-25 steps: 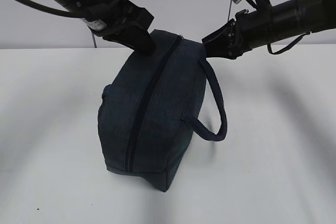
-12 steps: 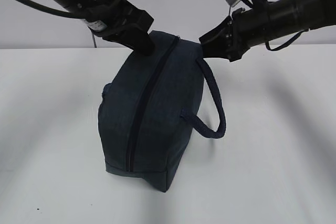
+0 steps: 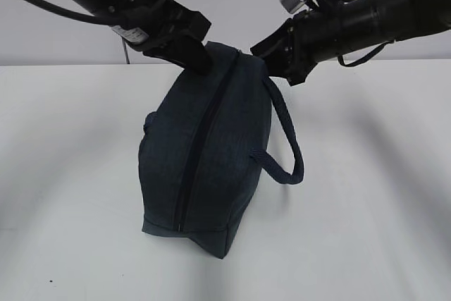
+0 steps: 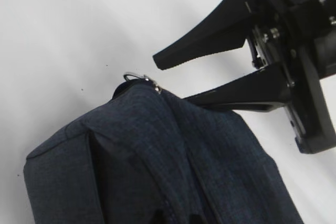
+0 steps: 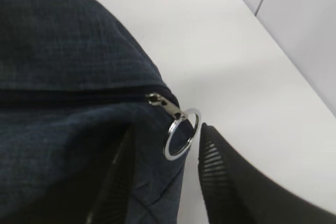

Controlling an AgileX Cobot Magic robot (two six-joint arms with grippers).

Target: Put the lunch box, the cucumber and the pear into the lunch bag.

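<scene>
On the white bench (image 3: 366,230), the soft, slumping navy fabric lunch bag (image 3: 204,153) is pinched at its top corner by the clenched left pincer (image 3: 194,58), while the right pincer (image 4: 178,80) stands parted beside the silver ring pull (image 5: 181,127), the best hold.

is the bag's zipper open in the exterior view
No, the zipper runs shut along the whole visible length of the lunch bag, with no gap showing.

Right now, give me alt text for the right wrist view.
A silver ring pull hangs from the closed zipper at the end of a navy bag, close to one ribbed black finger of the right hand. A white table lies behind.
</scene>
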